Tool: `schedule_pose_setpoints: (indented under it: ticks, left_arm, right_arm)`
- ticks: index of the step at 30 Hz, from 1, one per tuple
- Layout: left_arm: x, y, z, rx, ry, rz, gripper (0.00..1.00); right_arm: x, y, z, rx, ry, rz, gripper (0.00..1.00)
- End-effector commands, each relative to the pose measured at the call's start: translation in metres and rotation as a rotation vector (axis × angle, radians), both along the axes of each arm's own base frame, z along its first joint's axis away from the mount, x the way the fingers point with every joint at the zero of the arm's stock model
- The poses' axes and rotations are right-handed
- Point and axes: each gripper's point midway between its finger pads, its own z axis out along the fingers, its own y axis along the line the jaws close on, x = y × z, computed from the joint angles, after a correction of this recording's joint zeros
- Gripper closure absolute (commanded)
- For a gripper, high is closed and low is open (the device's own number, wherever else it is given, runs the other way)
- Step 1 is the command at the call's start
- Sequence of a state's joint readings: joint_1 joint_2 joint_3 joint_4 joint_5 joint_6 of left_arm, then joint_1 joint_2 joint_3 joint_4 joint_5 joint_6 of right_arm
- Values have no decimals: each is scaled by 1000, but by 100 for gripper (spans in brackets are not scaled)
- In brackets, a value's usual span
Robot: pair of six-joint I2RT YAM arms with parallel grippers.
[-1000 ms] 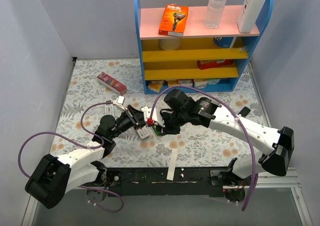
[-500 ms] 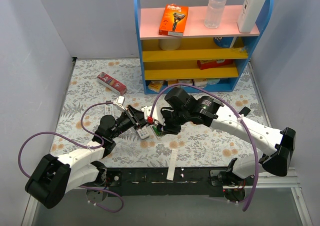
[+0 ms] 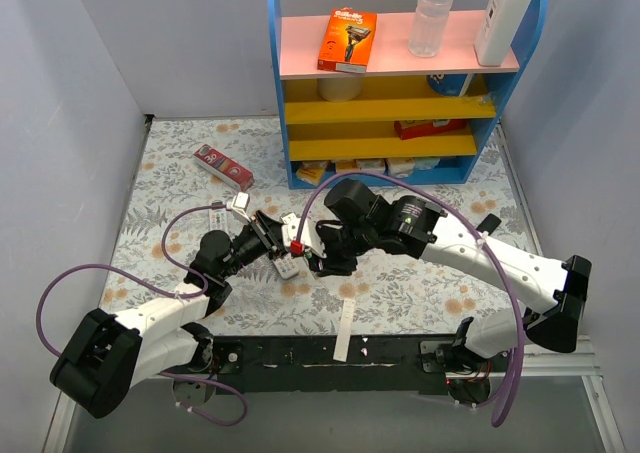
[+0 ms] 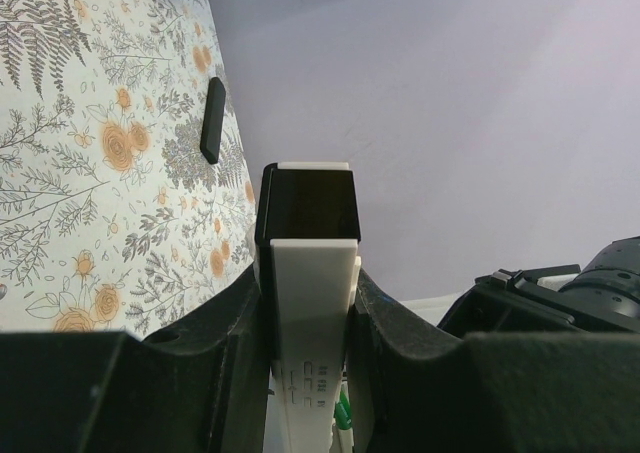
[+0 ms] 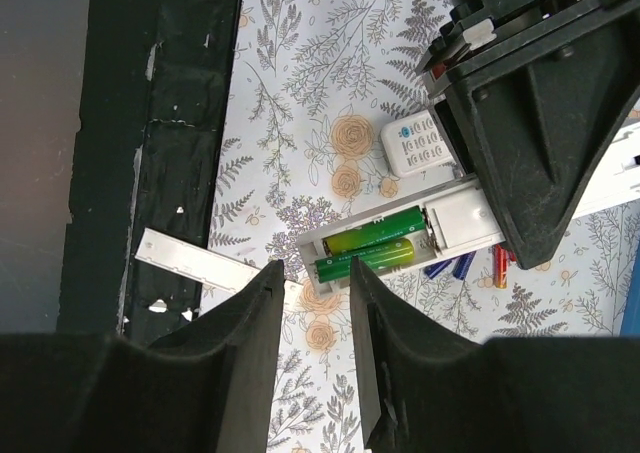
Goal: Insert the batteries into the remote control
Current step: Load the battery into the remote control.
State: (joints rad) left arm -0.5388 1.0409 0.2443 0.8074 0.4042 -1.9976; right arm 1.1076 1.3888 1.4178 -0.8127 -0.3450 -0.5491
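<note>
My left gripper [image 4: 308, 288] is shut on the white remote control [image 4: 310, 323], holding it by its sides above the table [image 3: 180, 173]. In the right wrist view the remote control [image 5: 460, 216] shows its open compartment with two green batteries [image 5: 378, 245] lying side by side in it. My right gripper [image 5: 314, 270] hovers open just off the compartment's end, with nothing between its fingers. Loose blue batteries [image 5: 449, 266] and red batteries [image 5: 500, 265] lie on the floral mat under the remote. From above, both grippers [image 3: 272, 235] [image 3: 325, 258] meet at the table's middle.
A small white keypad [image 5: 418, 145] lies beside the remote. A long white strip [image 5: 190, 263] rests at the black front edge [image 5: 170, 123]. A black bar [image 4: 211, 121] lies farther right. A blue shelf unit [image 3: 282, 93] stands at the back, a red box [image 3: 222, 166] to its left.
The right gripper's jaws have spread apart and the arm has shifted slightly left over the remote's open end. The left arm holds the remote as before.
</note>
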Motion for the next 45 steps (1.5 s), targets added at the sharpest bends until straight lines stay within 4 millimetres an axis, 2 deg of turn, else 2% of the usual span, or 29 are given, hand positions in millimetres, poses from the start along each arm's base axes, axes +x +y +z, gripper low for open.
schedule_pose_setpoints:
  ticks: [1,12,18,31,45]
  left_arm:
    - [-1,-3,29,-111,61,-20,100]
    - [-1,-4,32,-116,57,-26,100]
    - [-1,-3,34,-119,53,-25,100]
    - [-3,-4,38,-126,44,-35,100]
    - [-9,-5,55,-151,38,-70,100]
  right_arm:
    - [3,4,9,12,-22,-14,60]
    - [11,0,-12,-45,-45,-52,66]
    - [10,2,-15,-40,-36,-43,67]
    - [23,6,-23,-42,-68,-109,72]
    - [49,15,-41,-31,-137,-221,90]
